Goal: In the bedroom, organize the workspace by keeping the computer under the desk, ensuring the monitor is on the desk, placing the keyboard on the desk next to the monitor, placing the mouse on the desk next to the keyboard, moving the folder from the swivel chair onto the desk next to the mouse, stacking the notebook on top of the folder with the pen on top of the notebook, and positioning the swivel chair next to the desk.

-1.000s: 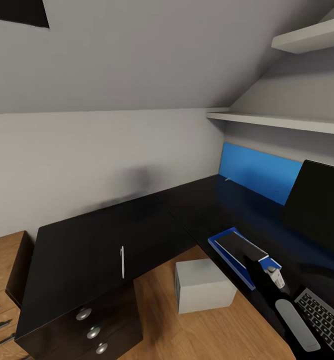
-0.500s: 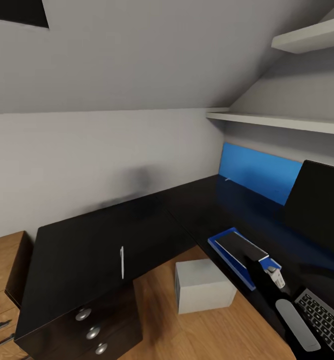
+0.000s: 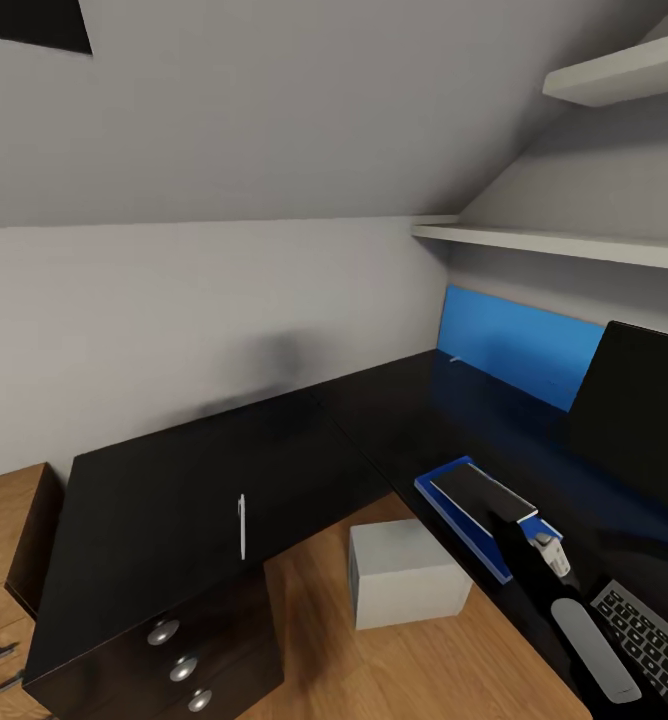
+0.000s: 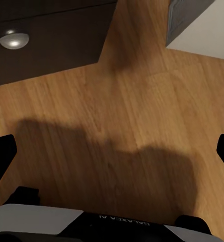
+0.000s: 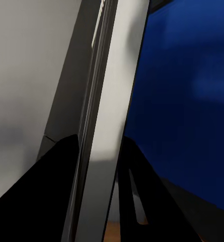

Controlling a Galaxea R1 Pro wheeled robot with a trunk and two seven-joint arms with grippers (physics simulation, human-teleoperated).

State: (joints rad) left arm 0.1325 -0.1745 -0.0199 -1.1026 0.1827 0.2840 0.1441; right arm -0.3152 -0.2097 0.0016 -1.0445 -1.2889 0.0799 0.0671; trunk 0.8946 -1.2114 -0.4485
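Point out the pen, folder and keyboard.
pen [image 3: 241, 526]: head view, middle of its white barrel.
folder [image 3: 450, 515]: head view, bare blue cover beside the dark notebook.
keyboard [image 3: 650, 641]: head view, keys near its visible middle.

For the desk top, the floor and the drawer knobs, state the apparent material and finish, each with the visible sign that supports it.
Desk top: black, semi-gloss, perhaps lacquered board or laminate; it faintly mirrors the blue panel. Floor: wood or wood-look laminate, satin; warm brown with plank grain lines. Drawer knobs: seemingly polished metal; round, silver, with bright highlights. As a simulator render, these are looks only.
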